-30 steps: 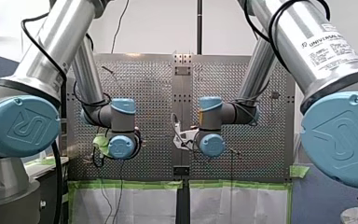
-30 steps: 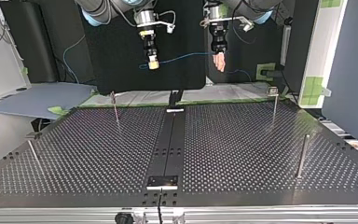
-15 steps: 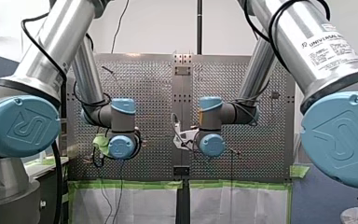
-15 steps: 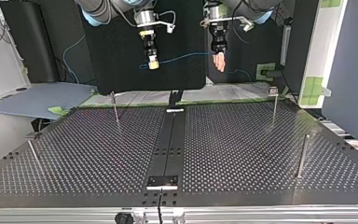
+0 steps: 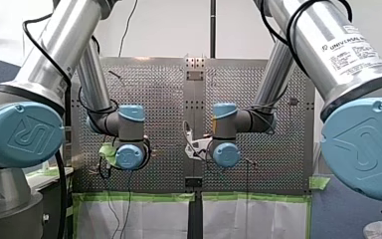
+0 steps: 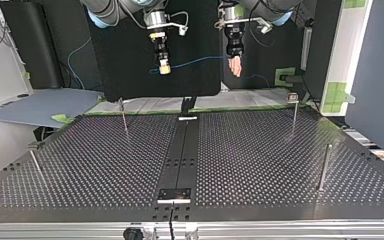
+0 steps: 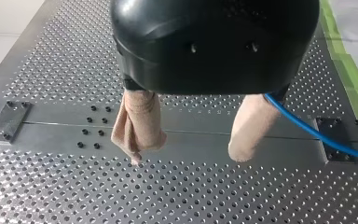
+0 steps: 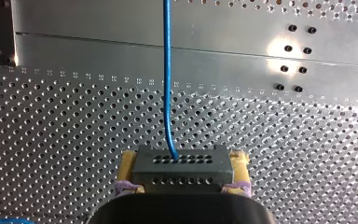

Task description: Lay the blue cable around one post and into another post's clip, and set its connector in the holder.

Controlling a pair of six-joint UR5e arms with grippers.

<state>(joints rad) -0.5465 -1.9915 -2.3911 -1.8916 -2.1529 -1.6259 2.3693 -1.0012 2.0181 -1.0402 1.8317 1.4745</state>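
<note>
In the front view, two silver arms (image 5: 69, 45) with light-blue joint caps reach over the perforated metal tabletop (image 5: 258, 89).

In the top view, the thin blue cable (image 6: 200, 62) hangs in the air above the tabletop, stretched between the right gripper (image 6: 164, 69) and the left gripper (image 6: 236, 69). Four thin metal posts (image 6: 124, 115) stand upright, two at each side.

In the left wrist view, the left gripper's two beige padded fingers (image 7: 140, 121) stand wide apart and hold nothing. The cable passes just beside one finger.

In the right wrist view, the right gripper's yellow pads (image 8: 129, 163) are closed on the dark grey rectangular connector (image 8: 182, 163). It has two rows of small round holes, and the cable comes out of it.
</note>
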